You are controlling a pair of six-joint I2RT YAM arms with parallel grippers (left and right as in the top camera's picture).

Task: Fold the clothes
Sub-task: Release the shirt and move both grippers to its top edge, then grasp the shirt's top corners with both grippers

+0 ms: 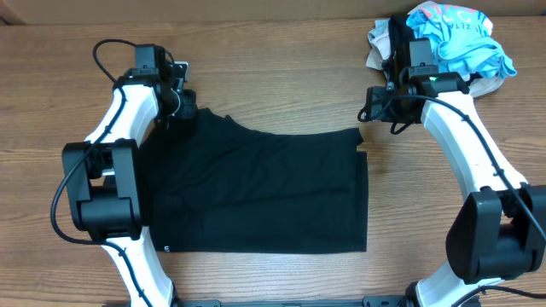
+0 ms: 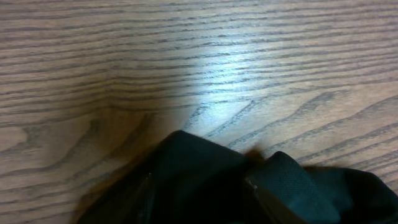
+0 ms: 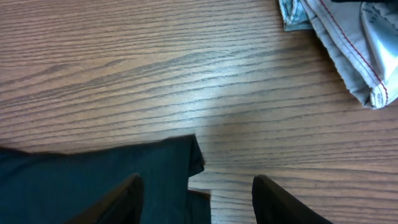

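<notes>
While the wooden surface (image 1: 273, 77) fills the overhead view, the black T-shirt (image 1: 264, 192) lies flat at centre, long axis running left to right. An arm reaches each of its 2 upper corners: the right tool (image 1: 374, 106) gapes apart over its corner, while the left tool (image 1: 182, 103) is at the edge of the bunched fabric, half open, though I cannot tell whether it is closing.

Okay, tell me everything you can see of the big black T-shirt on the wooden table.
The large black soft-fabric T-shirt lies flat, forming a rough rectangle on the wooden table, with a small white mark by its near-left corner. Its far left corner is bunched at the left gripper; the open right gripper hovers at its far right corner.
</notes>
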